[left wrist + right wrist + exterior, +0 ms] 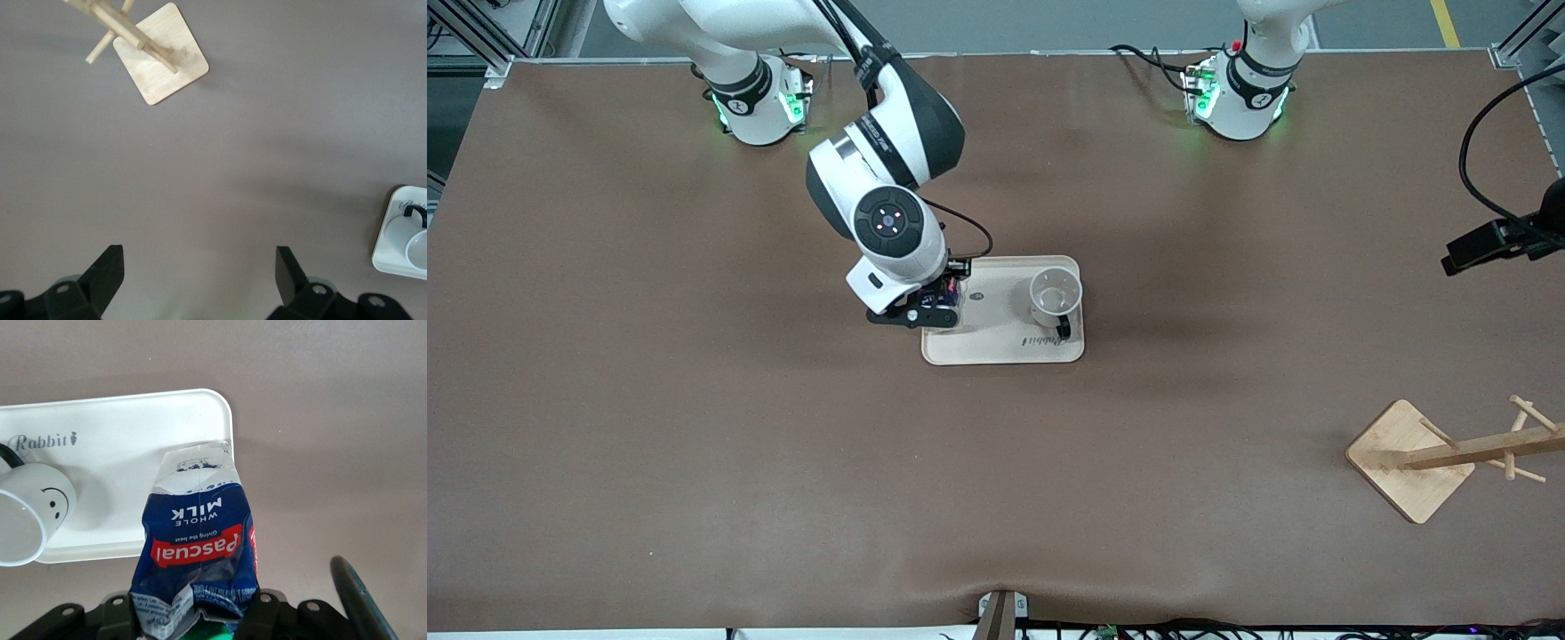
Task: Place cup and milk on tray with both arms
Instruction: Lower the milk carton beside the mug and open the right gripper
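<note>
Right gripper (pixel 932 307) pinches the dark blue milk carton (pixel 198 540) over the cream rectangular tray's (pixel 996 342) right-arm end. White smiley mug (pixel 1055 300) stands on the tray's left-arm end. Left gripper (pixel 197 280) spread wide, high over bare table, moving.

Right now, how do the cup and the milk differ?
The cup is white and stands free on the tray; the milk is dark blue with a red label, gripped by the right gripper over the tray's end. The cup is open-topped; the milk is sealed.
</note>
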